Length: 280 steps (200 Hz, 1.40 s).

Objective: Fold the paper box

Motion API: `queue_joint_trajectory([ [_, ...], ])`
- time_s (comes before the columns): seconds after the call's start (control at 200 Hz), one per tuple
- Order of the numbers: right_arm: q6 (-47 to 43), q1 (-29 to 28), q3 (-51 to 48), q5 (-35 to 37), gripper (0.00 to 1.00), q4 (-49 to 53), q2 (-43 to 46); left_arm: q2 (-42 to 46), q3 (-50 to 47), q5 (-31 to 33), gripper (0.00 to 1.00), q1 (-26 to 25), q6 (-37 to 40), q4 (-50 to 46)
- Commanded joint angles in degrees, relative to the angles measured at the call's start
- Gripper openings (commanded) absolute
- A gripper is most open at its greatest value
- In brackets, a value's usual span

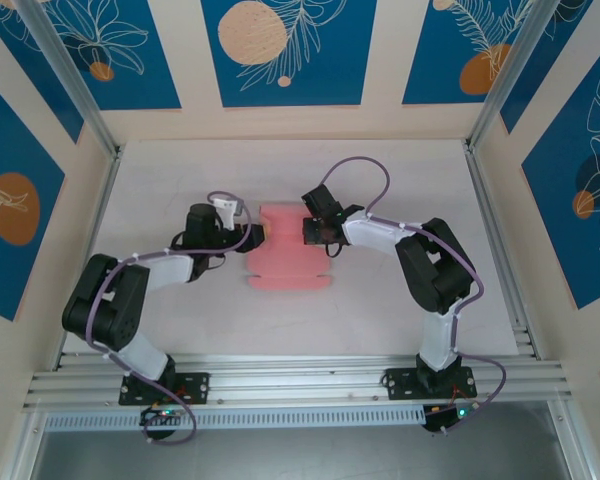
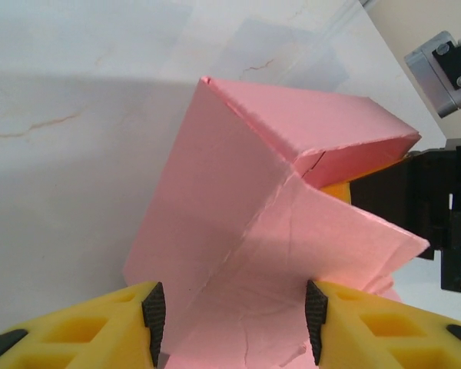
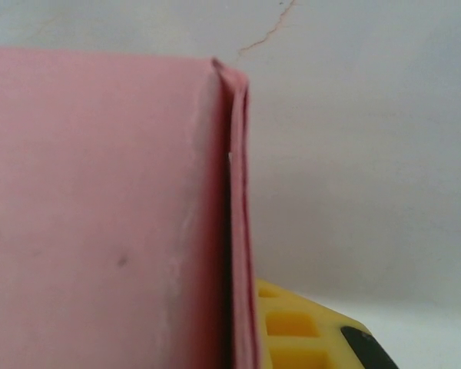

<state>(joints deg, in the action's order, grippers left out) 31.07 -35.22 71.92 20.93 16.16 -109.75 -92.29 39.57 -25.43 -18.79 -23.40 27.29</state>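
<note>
**One box, two grippers, one at each side**

Counted from above: two arms, two grippers, one box (image 1: 285,262). Pink card, part-folded, lying on the table (image 1: 410,170), far half raised, near half flat. One wide flap along the near edge, a slit at each end.

Left of the box: left arm (image 1: 115,300), bent at the elbow, reaching in. Left gripper (image 1: 263,234) at the box's left edge. Seen from that wrist, two yellow fingers (image 2: 100,334), one black pad on each, standing apart with pink card spanning the gap from pad to pad. Pressing the card or merely flanking it: cannot tell. Near edge of the card cut off by the bottom of the frame.

On the box itself, same view: one panel tilted up, one flap folded over its top, one creased sheet sloping down toward the fingers. Under the flap, a sliver of yellow, most of it hidden.

Right of the box: right gripper (image 1: 315,232) at the far right edge, pinched on a raised wall. In the left wrist view, black body cut off at the right of the frame. Above it, one grey metal block (image 2: 442,73) with two screws, also cut off. From the right wrist: pink wall close and blurred, doubled edge upright. One yellow finger (image 3: 307,334) just right of that edge, its partner hidden behind the card. Further right of the box, right arm (image 1: 435,265), bent at the elbow, reaching in.
</note>
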Motion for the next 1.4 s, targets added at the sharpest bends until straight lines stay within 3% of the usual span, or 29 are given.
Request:
queue_joint_trajectory([
  [0.0, -0.13, -0.29, 0.94, -1.37, 0.03, 0.69, -1.08, -1.99, 2.31, 0.92, 0.52, -0.81, 2.39, -1.83],
  [0.275, -0.72, -1.1, 0.94, -1.26, 0.02, 1.21, -0.53, -5.1, 3.83, 10.41, 0.46, -1.49, 5.03, -2.5],
  [0.545, 0.12, -2.13, 2.03, -1.46, 0.02, 2.63, -0.4, -6.73, 6.34, 23.26, 0.41, -5.67, 13.5, -3.08],
  [0.695, 0.85, -2.57, 2.68, -1.59, 0.03, 3.35, -0.87, -7.62, 6.61, 31.62, 0.31, -7.87, 15.56, -1.27],
  [1.015, 2.46, -3.37, 3.52, -1.6, 0.02, 5.05, -0.35, -9.5, 7.31, 41.37, 0.19, -9.55, 14.8, -0.55],
  [1.195, 3.45, -4.31, 4.52, -1.16, 0.02, 6.47, -0.55, -10.24, 9.11, 51.03, 0.14, -11.05, 12.72, -3.85],
  [1.395, 6.24, -4.54, 5.57, -0.01, 0.02, 8.77, -0.94, -9.19, 10.22, 60.52, 0.12, -11.36, 4.88, -10.25],
])
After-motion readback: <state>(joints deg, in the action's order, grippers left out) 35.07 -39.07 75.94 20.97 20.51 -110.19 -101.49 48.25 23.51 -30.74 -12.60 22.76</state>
